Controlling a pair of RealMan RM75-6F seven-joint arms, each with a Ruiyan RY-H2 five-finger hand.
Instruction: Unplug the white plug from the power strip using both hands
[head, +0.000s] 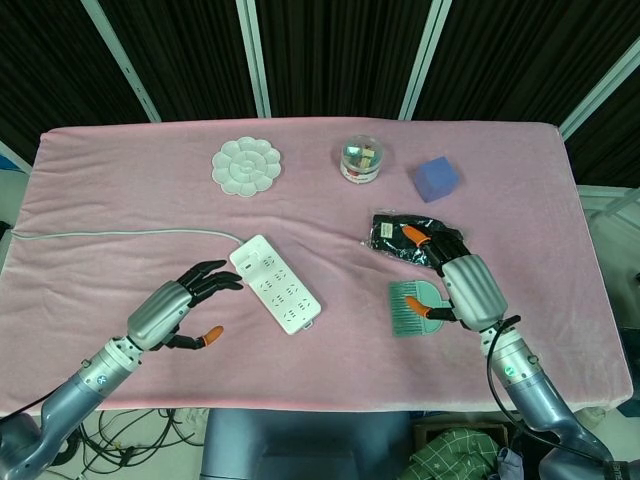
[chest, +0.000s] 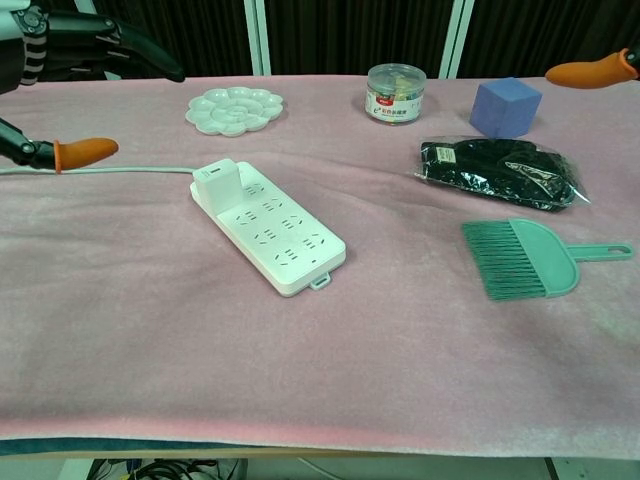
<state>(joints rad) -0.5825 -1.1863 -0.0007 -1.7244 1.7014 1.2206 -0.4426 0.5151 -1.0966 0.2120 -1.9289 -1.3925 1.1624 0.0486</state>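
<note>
Head view, table: pink cloth (head: 120, 190) is spread over the whole top
Power strip: white power strip (head: 276, 283) is laid slantwise left of centre, its grey cord (head: 120, 234) led off to the left edge
White plug: white plug (chest: 213, 181) is seated in the far end of the strip, not yet pulled
Left hand: left hand (head: 172, 310) is held just left of the strip, fingers spread, nothing grasped, no contact with the strip seen
Right hand: right hand (head: 462, 285) is held over the brush handle, fingers apart, nothing grasped; whether the brush is touched cannot be told
Brush: teal hand brush (chest: 522, 259) is laid right of the strip, bristles to the left
Black packet: black packet (chest: 497, 171) is placed just beyond the brush
Blue cube: blue cube (head: 436, 178) is set far right
Jar: clear round jar (head: 361, 160) is set left of the cube
Palette: white flower-shaped palette (head: 246, 166) is set far left of the jar
</note>
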